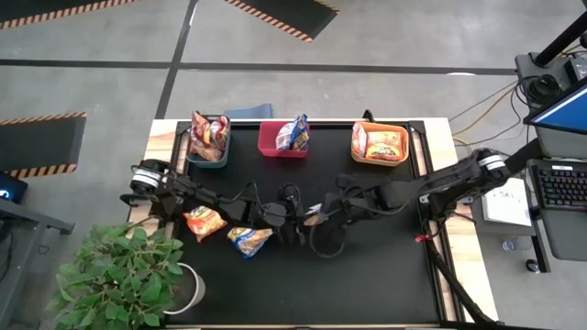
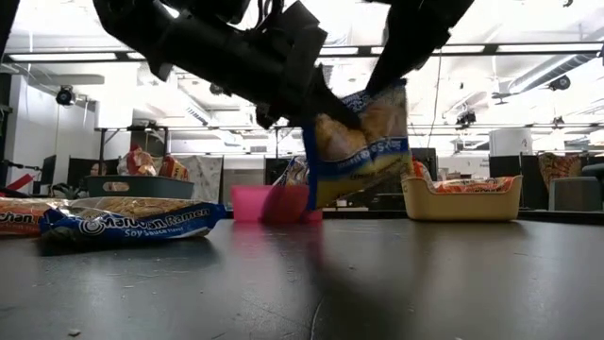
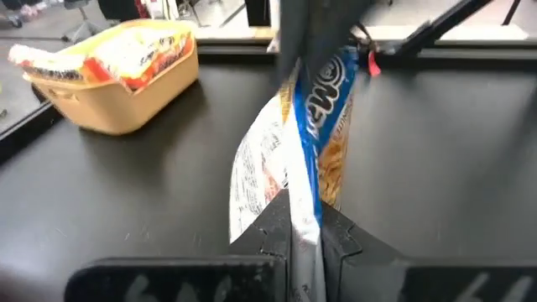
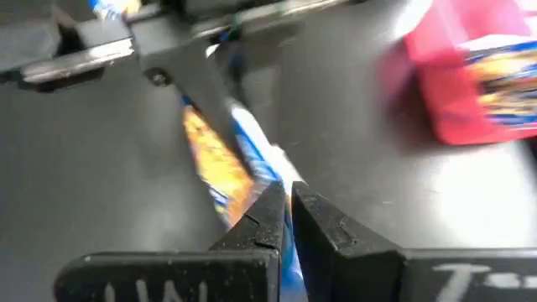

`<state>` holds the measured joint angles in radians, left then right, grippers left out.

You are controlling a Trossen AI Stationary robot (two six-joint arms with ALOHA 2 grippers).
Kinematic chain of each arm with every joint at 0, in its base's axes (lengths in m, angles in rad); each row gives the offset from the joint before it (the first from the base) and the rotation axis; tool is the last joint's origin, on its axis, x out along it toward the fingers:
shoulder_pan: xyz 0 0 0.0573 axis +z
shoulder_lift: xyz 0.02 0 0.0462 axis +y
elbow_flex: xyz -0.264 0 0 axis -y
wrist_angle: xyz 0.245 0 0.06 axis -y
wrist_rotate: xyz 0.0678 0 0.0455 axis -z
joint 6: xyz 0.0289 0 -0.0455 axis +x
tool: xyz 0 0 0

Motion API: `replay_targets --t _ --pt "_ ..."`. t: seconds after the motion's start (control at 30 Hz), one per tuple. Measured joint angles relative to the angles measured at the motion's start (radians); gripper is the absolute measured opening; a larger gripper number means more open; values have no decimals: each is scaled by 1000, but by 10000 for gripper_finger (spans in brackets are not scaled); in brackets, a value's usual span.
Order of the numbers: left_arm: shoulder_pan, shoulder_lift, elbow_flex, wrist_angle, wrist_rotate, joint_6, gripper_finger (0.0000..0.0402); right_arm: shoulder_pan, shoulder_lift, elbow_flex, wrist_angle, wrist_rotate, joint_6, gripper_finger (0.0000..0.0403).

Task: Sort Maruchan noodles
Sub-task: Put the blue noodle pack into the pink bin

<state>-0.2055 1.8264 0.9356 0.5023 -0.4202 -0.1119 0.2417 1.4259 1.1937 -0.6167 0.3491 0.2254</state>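
Note:
A blue-and-yellow noodle packet (image 1: 312, 217) (image 2: 363, 142) hangs on edge over the middle of the black table, with both grippers shut on it. My left gripper (image 1: 295, 218) (image 3: 304, 239) reaches in from the left. My right gripper (image 1: 321, 215) (image 4: 287, 210) reaches in from the right. An orange packet (image 1: 204, 222) and a blue-and-yellow packet (image 1: 249, 240) (image 2: 132, 222) lie flat on the table left of centre. Further packets sit in the three bins at the far edge. My left gripper pinches one sealed end edge of the packet (image 3: 300, 214) between its two fingers, slanting down from the table's left. The packet stands on edge ahead of the fingers, clear of the table. My right gripper pinches the opposite end edge (image 4: 273, 172) between its fingers, slanting down from the table's right; the packet (image 2: 363, 142) hangs below it, lifted clear.
Along the far edge stand a dark grey bin (image 1: 209, 154), a red bin (image 1: 271, 142) and an orange bin (image 1: 381, 160), each holding packets. A potted plant (image 1: 119, 275) stands at the near left corner. Bare black table (image 1: 367, 275) lies near and right.

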Motion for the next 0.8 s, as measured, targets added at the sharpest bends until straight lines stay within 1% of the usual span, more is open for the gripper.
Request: replay_targets --t 0.13,0.23,0.4,0.57,0.7,0.8 --pt "4 -23 -5 -46 3 -1 0 0 -89 -54 19 71 -1 12" --pt "13 -47 -4 -57 -9 -4 0 0 -157 -118 76 95 -10 12" --pt "36 -83 -5 -97 -45 -6 0 0 -277 -223 243 100 -64 12" --pt "70 -138 -2 -121 -126 -22 0 -7 -379 -307 413 103 -153 13" --pt "107 -190 -2 -153 -186 -29 0 -33 -447 -370 516 104 -228 13" --pt "141 -228 -2 -194 -192 -29 0 -59 -495 -411 573 103 -268 13"
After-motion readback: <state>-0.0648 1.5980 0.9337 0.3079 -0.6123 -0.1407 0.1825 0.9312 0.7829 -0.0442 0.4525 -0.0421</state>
